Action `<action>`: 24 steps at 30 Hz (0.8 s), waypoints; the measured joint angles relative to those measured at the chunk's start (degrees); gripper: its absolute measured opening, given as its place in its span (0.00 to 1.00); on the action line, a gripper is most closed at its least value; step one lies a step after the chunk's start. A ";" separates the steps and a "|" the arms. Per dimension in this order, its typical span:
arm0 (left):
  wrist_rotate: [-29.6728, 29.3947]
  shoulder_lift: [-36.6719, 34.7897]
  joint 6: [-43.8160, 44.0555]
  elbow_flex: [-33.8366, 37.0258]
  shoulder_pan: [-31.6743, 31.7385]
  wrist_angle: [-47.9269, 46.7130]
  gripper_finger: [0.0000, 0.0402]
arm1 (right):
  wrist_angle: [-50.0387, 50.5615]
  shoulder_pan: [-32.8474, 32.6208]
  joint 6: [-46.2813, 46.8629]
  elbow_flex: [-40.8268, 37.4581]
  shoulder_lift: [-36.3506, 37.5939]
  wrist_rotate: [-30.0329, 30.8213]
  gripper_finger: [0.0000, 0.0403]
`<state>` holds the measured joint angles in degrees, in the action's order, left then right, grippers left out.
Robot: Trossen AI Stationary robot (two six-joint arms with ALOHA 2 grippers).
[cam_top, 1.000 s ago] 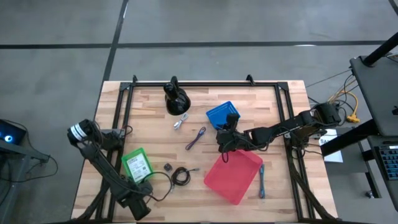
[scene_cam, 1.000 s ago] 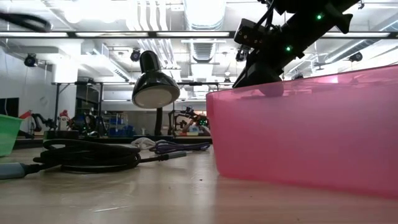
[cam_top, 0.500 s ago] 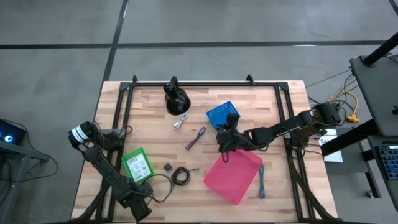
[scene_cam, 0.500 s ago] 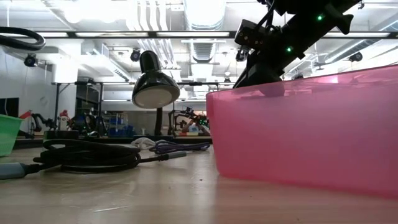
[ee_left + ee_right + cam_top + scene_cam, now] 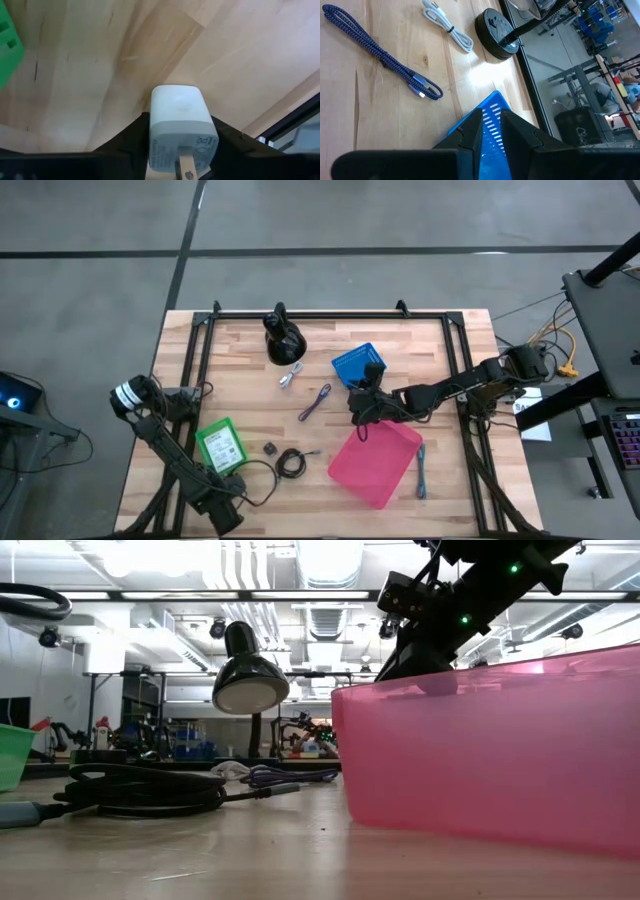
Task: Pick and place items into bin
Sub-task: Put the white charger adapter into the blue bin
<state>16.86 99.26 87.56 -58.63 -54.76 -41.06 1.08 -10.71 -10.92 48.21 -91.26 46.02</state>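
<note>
Left tool (image 5: pixel 182 145), at the table's (image 5: pixel 240 380) near-left corner beside the green bin (image 5: pixel 220 446), grips a white charger block (image 5: pixel 181 125) between its fingers, prongs showing. Right tool (image 5: pixel 362 408), fingers nearly closed on the blue bin's edge, hovers near the pink bin (image 5: pixel 376 464). Risk, as I judge it: the smooth block twisting out mid-carry, since the hold looks shallow.
</note>
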 joint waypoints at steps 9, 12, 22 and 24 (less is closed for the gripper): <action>-0.24 -0.22 -2.40 -0.13 -0.02 0.02 0.33 | -0.01 0.01 -0.52 0.00 0.00 0.00 0.14; -0.43 -1.49 -2.81 -0.92 0.00 0.09 0.33 | -0.02 0.00 -1.91 0.00 0.00 0.00 0.14; -18.81 -8.64 0.43 -1.73 0.02 0.44 0.33 | -0.04 -0.01 -2.72 0.00 0.00 0.00 0.14; -25.77 -10.06 -0.40 -1.73 0.00 1.14 0.33 | -0.07 -0.01 -3.98 0.00 0.00 0.00 0.14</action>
<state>-8.90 89.20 87.16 -60.36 -54.76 -39.91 1.02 -10.72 -14.89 48.21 -91.26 46.02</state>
